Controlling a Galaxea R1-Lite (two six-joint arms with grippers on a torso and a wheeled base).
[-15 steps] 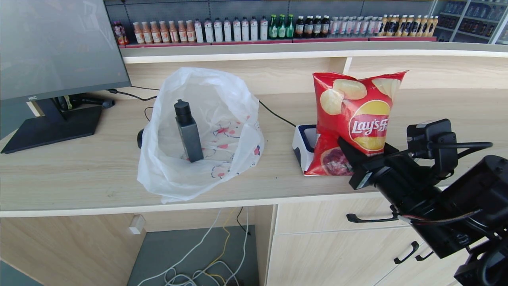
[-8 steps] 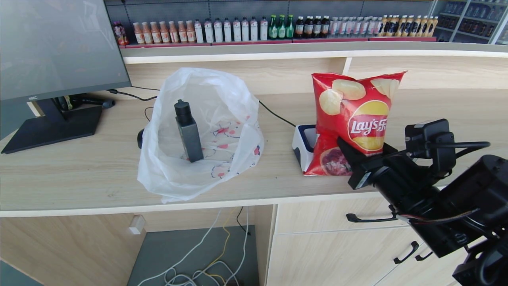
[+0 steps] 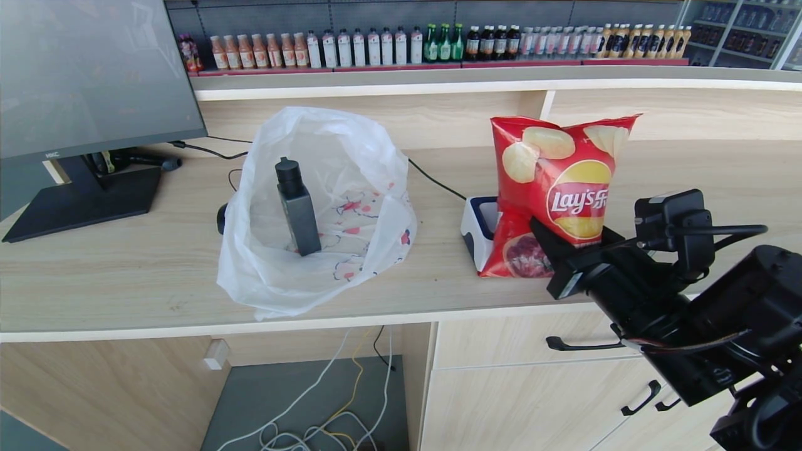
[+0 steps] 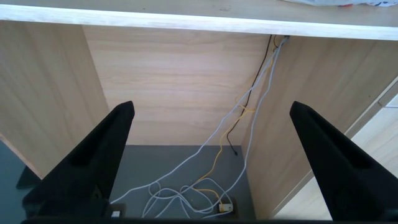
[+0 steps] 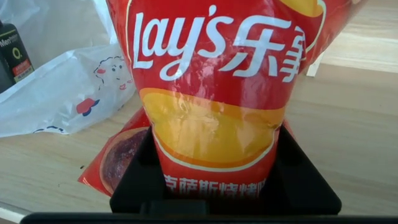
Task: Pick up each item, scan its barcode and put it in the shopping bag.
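Note:
A red chips bag [image 3: 564,181] stands upright over the white and blue scanner [image 3: 477,228] on the wooden counter [image 3: 125,275]. My right gripper [image 3: 573,241] is shut on the bag's lower part; the right wrist view shows the bag [image 5: 211,93] squeezed between the black fingers of that gripper [image 5: 214,162]. The white plastic shopping bag [image 3: 351,188] sits open to the left of the scanner, with a dark grey bottle [image 3: 297,210] upright inside. My left gripper [image 4: 211,155] hangs open below the counter edge, holding nothing.
A monitor [image 3: 88,75] on a black stand occupies the counter's left end. A black cable [image 3: 432,178] runs from the scanner behind the bag. Bottles [image 3: 438,44] line the back shelf. Drawer handles [image 3: 583,344] and loose floor cables [image 4: 205,180] lie under the counter.
My right gripper and the chips bag have shifted slightly to the left, over the scanner. The shopping bag and bottle have not moved.

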